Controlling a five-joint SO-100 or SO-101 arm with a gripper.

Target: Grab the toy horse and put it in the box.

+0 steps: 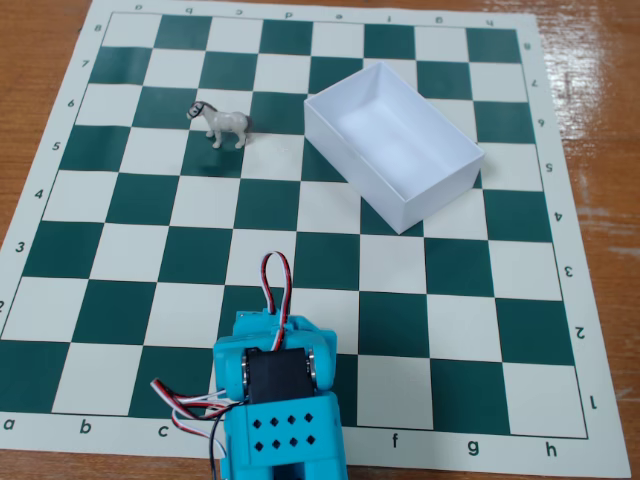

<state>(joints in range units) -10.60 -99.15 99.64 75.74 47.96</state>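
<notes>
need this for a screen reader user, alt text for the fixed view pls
A tiny grey-white toy horse stands upright on a green-and-white chessboard mat, left of an empty white open-top box. A blue robot arm sits at the near edge.

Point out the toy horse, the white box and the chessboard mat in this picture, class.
toy horse (225, 124), fixed view, on the middle of its body.
box (425, 199), fixed view, on its near outer wall.
chessboard mat (140, 258), fixed view, on a bare square at the left.
</notes>
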